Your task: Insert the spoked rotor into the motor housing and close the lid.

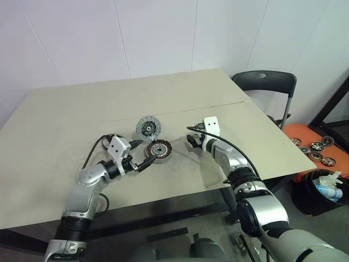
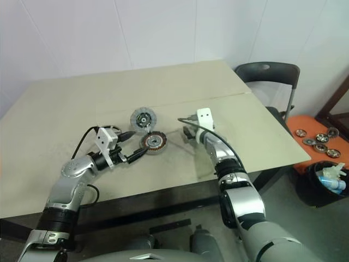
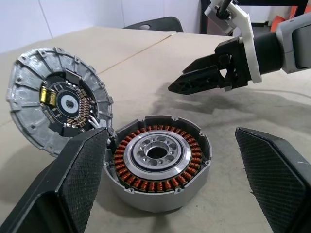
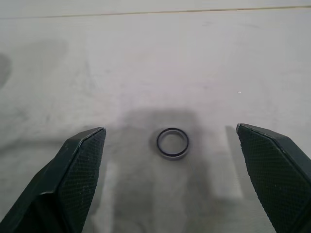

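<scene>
Motor housing sits on the tabletop, copper windings exposed, a silver hub with a ring of holes seated at its centre — the housing's own centre; the spoked rotor lies apart on the tabletop, partly behind the left claw. Lid is propped tilted on edge just behind the housing, rim touching or nearly touching it, dark inner face with the yellow-green marks turned toward the left wrist camera.

Left claw is held wide, empty, level, its fingers flanking the housing. Right claw is also wide and empty, hovering just beside the housing on the far side from the left arm. A small dark ring lies on the tabletop below it; its purpose can't be told.

Step in hand, as judged: right claw reaching for the small ring; the rotor is not seated yet.

To be done well:
- Rotor seating to be checked flat before capping.
- Housing to be steadied by the left claw at the outer wall, windings not to be touched.
- Lid to be gripped by the ribbed rim, not the board face.
- Lid to be brought level and concentric, lowered straight; a tilted entry is likely to jam.
- Loose ring to be kept clear of the joint.
</scene>
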